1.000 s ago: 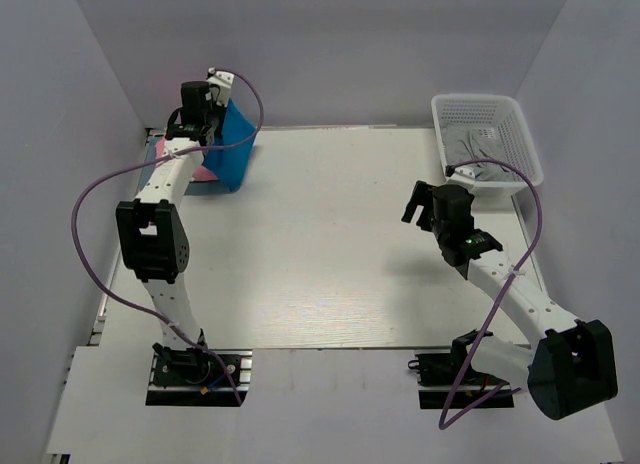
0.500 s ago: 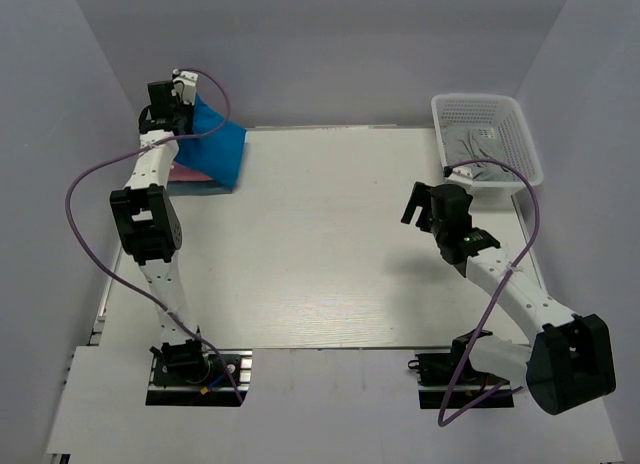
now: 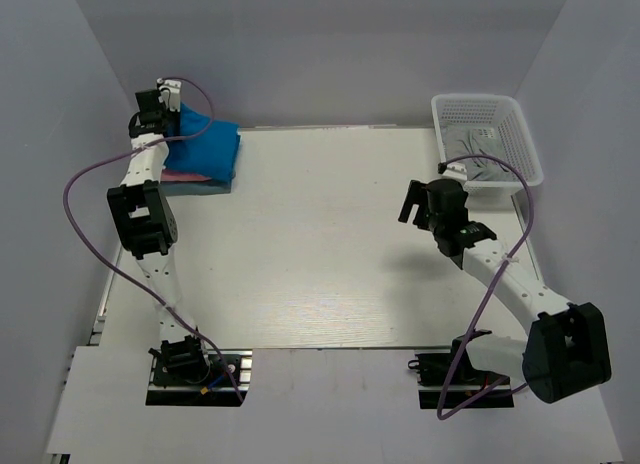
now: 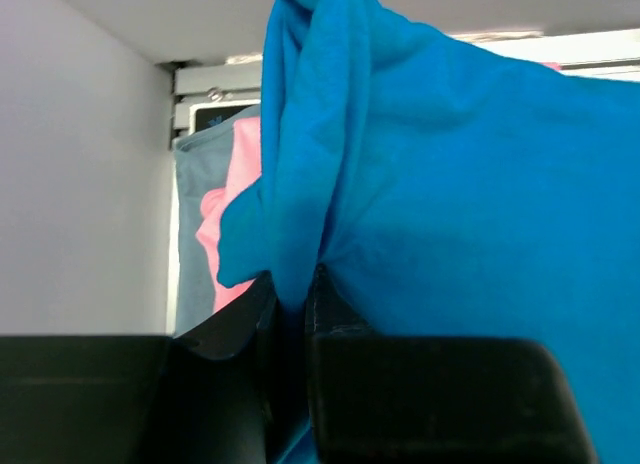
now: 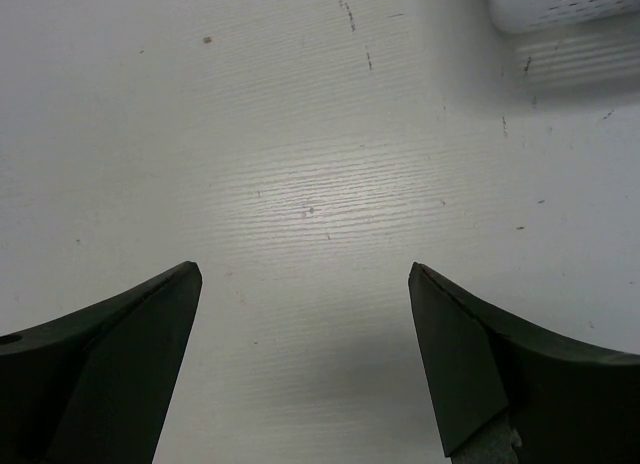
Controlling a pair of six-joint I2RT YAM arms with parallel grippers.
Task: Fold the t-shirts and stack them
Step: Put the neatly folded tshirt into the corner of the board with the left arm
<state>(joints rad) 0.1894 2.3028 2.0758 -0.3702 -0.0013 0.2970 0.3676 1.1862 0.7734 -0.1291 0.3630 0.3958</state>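
- The left pincer [image 4: 295, 294] is clamped on a bunched fold of the blue shirt [image 4: 450, 184]. Its two dark fingers squeeze the cloth with hardly a gap between them.
- Seen from above, that arm reaches to the far left corner of the table [image 3: 320, 254]. The blue shirt is draped there over a pile, with its pinched edge held up on the side nearest the table's left edge.
- A pink shirt [image 4: 235, 184] shows beneath the blue one, and a grey-blue shirt [image 4: 190, 224] lies under the pink. Both lie flat in that same corner.
- The right pincer [image 5: 305, 274] is spread wide and holds nothing. It hovers over bare table right of the middle, near a white basket [image 3: 520, 134] at the far right corner. Some grey cloth [image 3: 478, 149] lies in the basket; whether it is another shirt is not clear.
- The step in hand looks like placing: the blue shirt is being set on top of the stack, which suggests its folding is mostly done.
- The next move calls for lowering the held edge onto the pile and opening the fingers. The arm should then draw straight back, so the soft cloth does not catch and drag the fold or the shirts below out of line.
- The overhang on the right side of the pile may then need squaring up.
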